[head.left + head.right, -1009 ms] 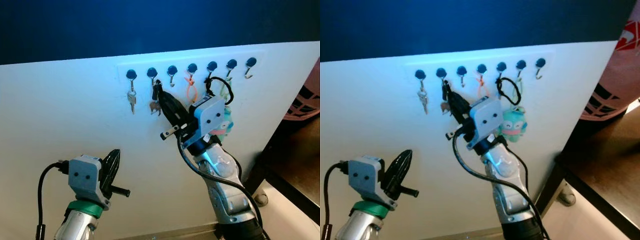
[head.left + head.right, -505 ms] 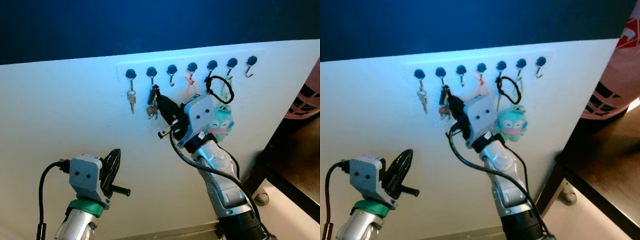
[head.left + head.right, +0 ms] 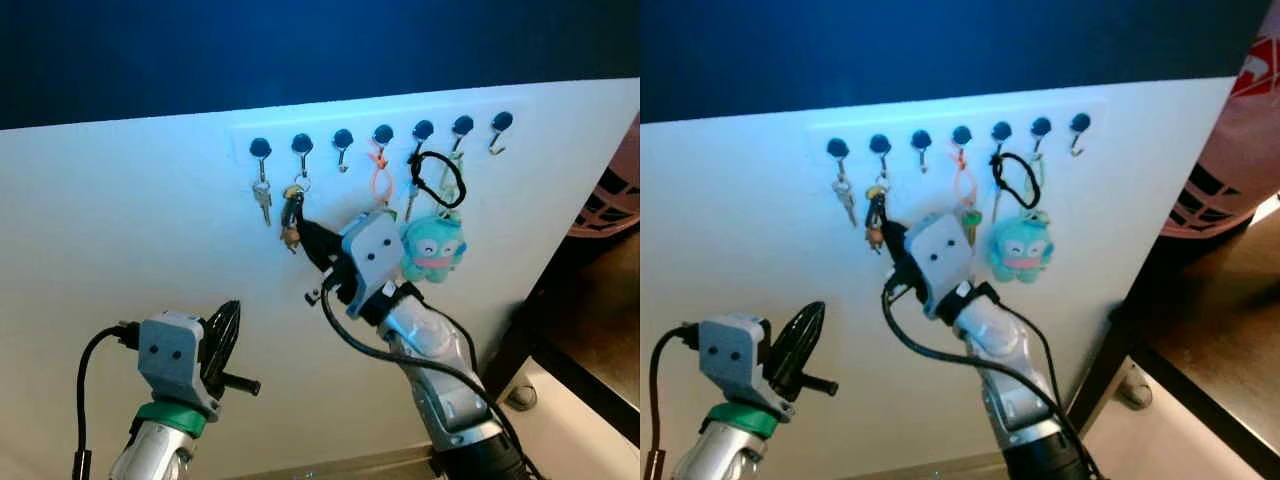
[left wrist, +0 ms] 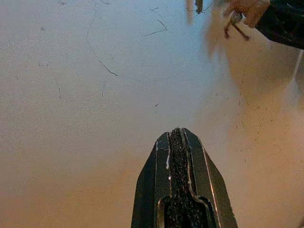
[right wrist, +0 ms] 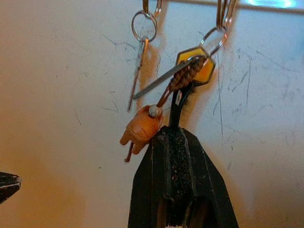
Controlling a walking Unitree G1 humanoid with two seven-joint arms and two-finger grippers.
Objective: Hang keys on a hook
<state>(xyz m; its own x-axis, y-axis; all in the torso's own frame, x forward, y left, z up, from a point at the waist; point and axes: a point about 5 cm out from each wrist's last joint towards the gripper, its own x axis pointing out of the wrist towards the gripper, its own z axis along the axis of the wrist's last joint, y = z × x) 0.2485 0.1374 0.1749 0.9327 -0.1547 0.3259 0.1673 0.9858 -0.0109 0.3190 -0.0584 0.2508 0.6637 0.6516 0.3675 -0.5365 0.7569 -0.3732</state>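
A row of dark-knobbed hooks (image 3: 343, 138) runs along the top of a white panel (image 3: 120, 230). The key bunch (image 3: 291, 213) hangs by its ring from the second hook (image 3: 302, 144). It has a yellow hexagon tag (image 5: 197, 66) and an orange charm (image 5: 141, 130). My right gripper (image 3: 302, 234) is just below it, shut on a black piece of the bunch (image 5: 175, 107). My left gripper (image 3: 228, 318) is held low in front of the panel, shut and empty, with its fingertips (image 4: 176, 135) pressed together.
A single silver key (image 3: 263, 200) hangs from the first hook. An orange loop (image 3: 380, 185), a black cord (image 3: 441, 178) and a teal plush (image 3: 432, 247) hang further right. At the far right are a pink basket (image 3: 610, 200) and a dark table edge (image 3: 560, 370).
My right gripper has swung left and a little lower along the panel, carrying the key bunch's lower end with it. The bunch now slants down from the second hook. The left arm has stayed put.
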